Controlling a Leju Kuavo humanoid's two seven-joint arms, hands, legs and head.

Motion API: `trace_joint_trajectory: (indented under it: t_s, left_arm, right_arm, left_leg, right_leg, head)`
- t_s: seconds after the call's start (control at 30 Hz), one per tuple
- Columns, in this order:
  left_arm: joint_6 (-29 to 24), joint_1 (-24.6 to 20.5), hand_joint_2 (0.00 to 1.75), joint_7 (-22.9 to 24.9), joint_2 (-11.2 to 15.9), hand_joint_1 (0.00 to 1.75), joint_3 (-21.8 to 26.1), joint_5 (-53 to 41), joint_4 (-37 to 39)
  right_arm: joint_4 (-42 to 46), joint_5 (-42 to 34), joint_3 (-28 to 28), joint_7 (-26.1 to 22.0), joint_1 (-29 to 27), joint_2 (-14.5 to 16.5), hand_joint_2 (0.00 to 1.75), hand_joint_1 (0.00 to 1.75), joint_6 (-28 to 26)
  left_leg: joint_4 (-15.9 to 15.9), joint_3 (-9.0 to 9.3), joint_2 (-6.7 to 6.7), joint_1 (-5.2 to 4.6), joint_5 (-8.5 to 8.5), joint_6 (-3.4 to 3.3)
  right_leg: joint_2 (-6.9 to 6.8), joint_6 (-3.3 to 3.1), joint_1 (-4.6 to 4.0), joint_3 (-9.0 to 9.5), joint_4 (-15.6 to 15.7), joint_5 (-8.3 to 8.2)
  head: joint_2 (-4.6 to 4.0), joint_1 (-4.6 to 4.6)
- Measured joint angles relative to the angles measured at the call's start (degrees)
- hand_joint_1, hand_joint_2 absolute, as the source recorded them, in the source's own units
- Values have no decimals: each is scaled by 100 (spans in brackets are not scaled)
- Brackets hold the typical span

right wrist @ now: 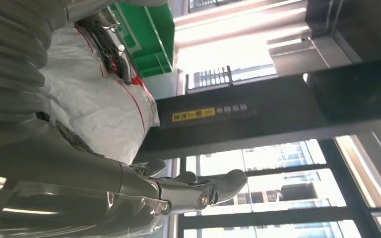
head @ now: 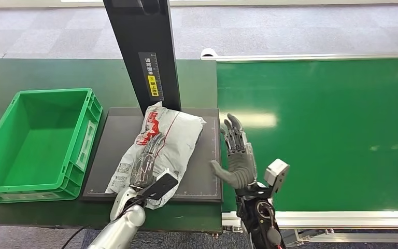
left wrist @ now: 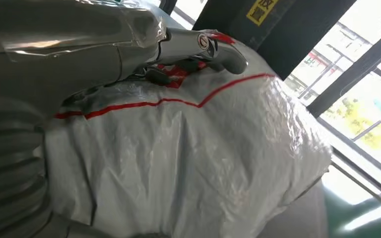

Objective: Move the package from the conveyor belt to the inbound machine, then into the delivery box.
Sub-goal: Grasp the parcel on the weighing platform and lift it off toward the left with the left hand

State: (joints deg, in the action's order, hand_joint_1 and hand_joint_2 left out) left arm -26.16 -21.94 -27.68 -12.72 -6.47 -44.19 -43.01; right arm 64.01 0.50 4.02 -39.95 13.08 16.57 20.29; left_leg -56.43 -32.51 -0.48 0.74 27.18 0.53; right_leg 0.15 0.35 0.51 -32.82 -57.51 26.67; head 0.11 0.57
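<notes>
Left hand lies flat on the white package, fingers stretched along its top and gripping nothing; right hand stands open just beside the platform's edge, fingers apart. With the package resting on the dark platform of the inbound machine under its black post, the first leg looks done. Next it must go left into the green delivery box, which calls for a real hold on slippery, sagging plastic. Both sit on a dark green surface; the conveyor belt runs on the right, grey carpet beyond.
</notes>
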Motion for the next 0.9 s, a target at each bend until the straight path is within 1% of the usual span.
trace_joint_trajectory:
  t_s: [0.1,0.27,0.33,0.37,0.4,0.47,0.5,0.53,0.6,0.67,0.73,0.9]
  left_arm:
    - [-185,-272,175,251,-37,0,36,-322,453]
    - [-671,-673,175,1327,-103,0,-19,-1197,1016]
    - [-734,-756,175,1487,-122,0,-50,-1311,1135]
    - [-748,-781,175,1514,-127,5,-60,-1327,1176]
    - [-765,-801,175,1547,-131,45,-69,-1358,1212]
    - [-788,-830,175,1713,-141,133,-91,-1510,1263]
    - [-795,-837,175,1839,-150,171,-102,-1627,1276]
    - [-788,-840,175,1966,-161,175,-112,-1759,1282]
    - [-730,-846,175,2131,-185,175,-126,-1959,1283]
    - [-641,-860,175,2147,-202,175,-133,-2046,1281]
    - [-581,-874,175,2058,-210,175,-129,-2061,1273]
    - [-482,-873,175,1664,-215,175,-63,-1932,1191]
  right_arm:
    - [295,24,-134,0,-168,3,175,0,30]
    - [726,55,-256,0,-418,18,175,0,22]
    - [819,59,-276,0,-468,20,175,0,21]
    - [853,61,-287,0,-485,21,175,0,21]
    - [882,62,-298,0,-500,22,175,0,20]
    - [933,66,-318,0,-523,27,175,0,3]
    - [954,68,-325,0,-532,32,175,0,-20]
    - [971,69,-332,0,-541,38,175,0,-48]
    - [1000,62,-348,0,-562,45,175,0,-97]
    - [1028,49,-366,0,-590,47,175,0,-128]
    - [1057,26,-387,0,-625,48,175,0,-146]
    - [1134,-17,-489,0,-713,58,175,0,-160]
  left_leg:
    - [0,4,-6,-1,-1,-1]
    - [1,26,-11,-2,-2,-3]
    - [1,39,-12,-2,-3,-3]
    - [1,45,-12,-1,-3,-3]
    - [2,51,-12,-1,-4,-3]
    - [2,60,-12,-1,-5,-2]
    - [2,63,-11,-1,-6,-2]
    - [2,66,-11,-1,-6,-2]
    - [2,69,-11,-1,-6,-2]
    - [2,72,-12,-1,-6,-2]
    - [2,74,-12,-1,-6,-2]
    - [2,74,-13,-1,-6,-2]
  right_leg:
    - [-5,1,1,8,0,1]
    - [-11,1,1,36,1,1]
    - [-11,1,1,48,2,0]
    - [-11,1,1,54,2,0]
    - [-11,1,1,59,2,0]
    - [-11,0,1,67,2,0]
    - [-11,0,1,70,2,0]
    - [-10,0,1,72,2,0]
    - [-10,0,1,76,2,0]
    - [-11,0,1,79,2,0]
    - [-11,0,1,83,2,0]
    - [-12,0,1,84,2,0]
  head:
    - [0,-2]
    - [0,-2]
    - [0,-2]
    - [0,-1]
    - [0,-1]
    - [1,-1]
    - [1,-1]
    - [1,-2]
    - [1,-3]
    - [1,-2]
    - [1,-2]
    - [0,-1]
